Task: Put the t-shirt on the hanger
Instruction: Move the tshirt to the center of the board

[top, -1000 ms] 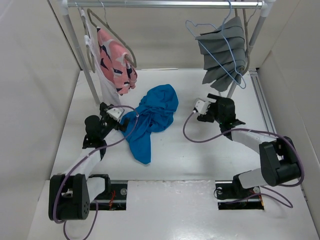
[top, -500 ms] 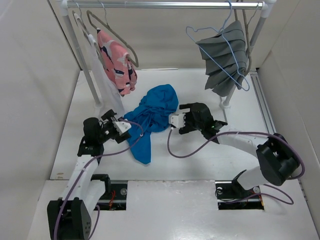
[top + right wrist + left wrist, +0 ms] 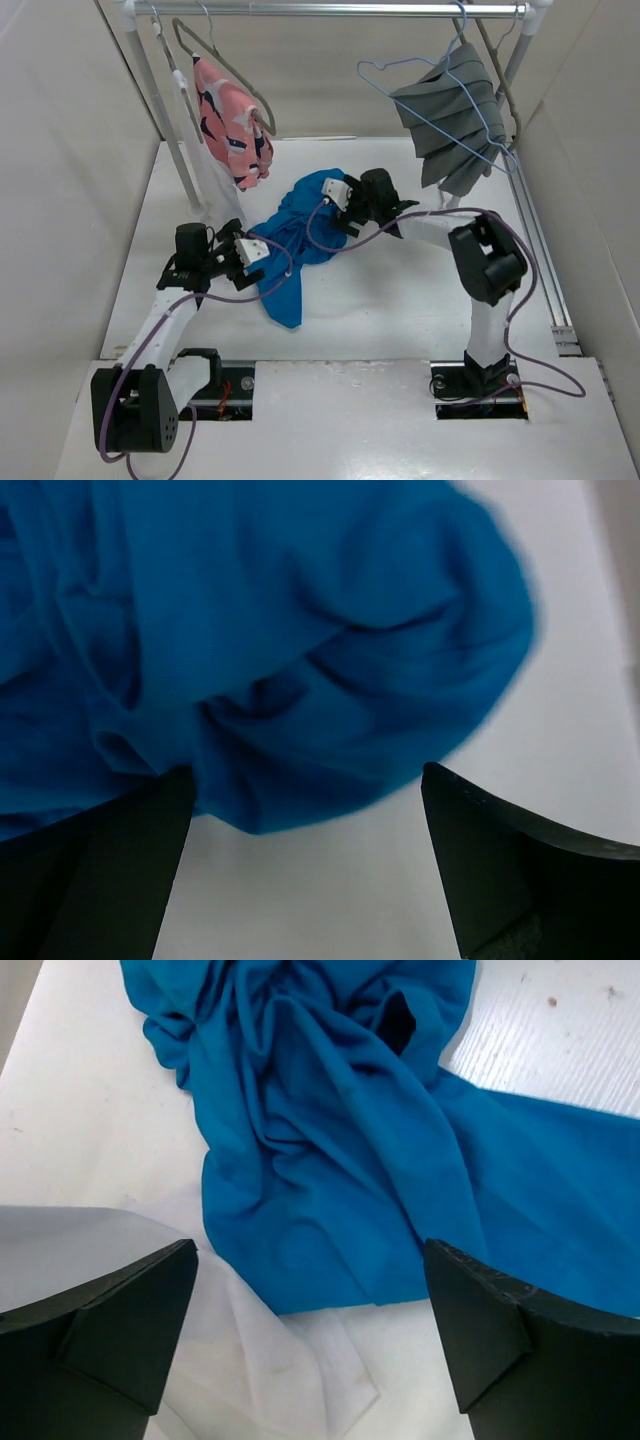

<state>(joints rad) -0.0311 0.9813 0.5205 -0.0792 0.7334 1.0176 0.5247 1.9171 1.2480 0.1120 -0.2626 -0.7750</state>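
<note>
Surface: white table (image 3: 400,320) walled in by pale panels, with a metal rail (image 3: 330,9) across the far side.
T-shirt: the t-shirt (image 3: 300,230) lies crumpled mid-table, well short of the rail, one strip trailing toward the near edge; it has not shifted in the last second.
Hanger: the hanger (image 3: 440,112) hangs from the rail at far right, in front of the pleated grey cloth (image 3: 465,80). Both now sit more tilted than a second ago, the lower end swung further right.
Right gripper: the right gripper (image 3: 335,190) has swept from the right side of the table, near the grey cloth, over to the far end of the shirt. In its wrist view the jaws stand wide apart and empty, with a rounded blue fold (image 3: 300,660) just beyond them.
Left gripper: the left gripper (image 3: 250,250) has eased in along the shirt's left edge. Its jaws are also fully spread and hold nothing; the shirt's hem (image 3: 330,1290) and a thin white cloth (image 3: 280,1370) lie between them.
Other: a pink patterned garment (image 3: 232,120) hangs at far left.
Meaning: both arms have closed in on the shirt from opposite ends, so the step looks like a two-handed pick-up. No cloth is gripped and the hanger is bare of it, so the task is barely begun.
</note>
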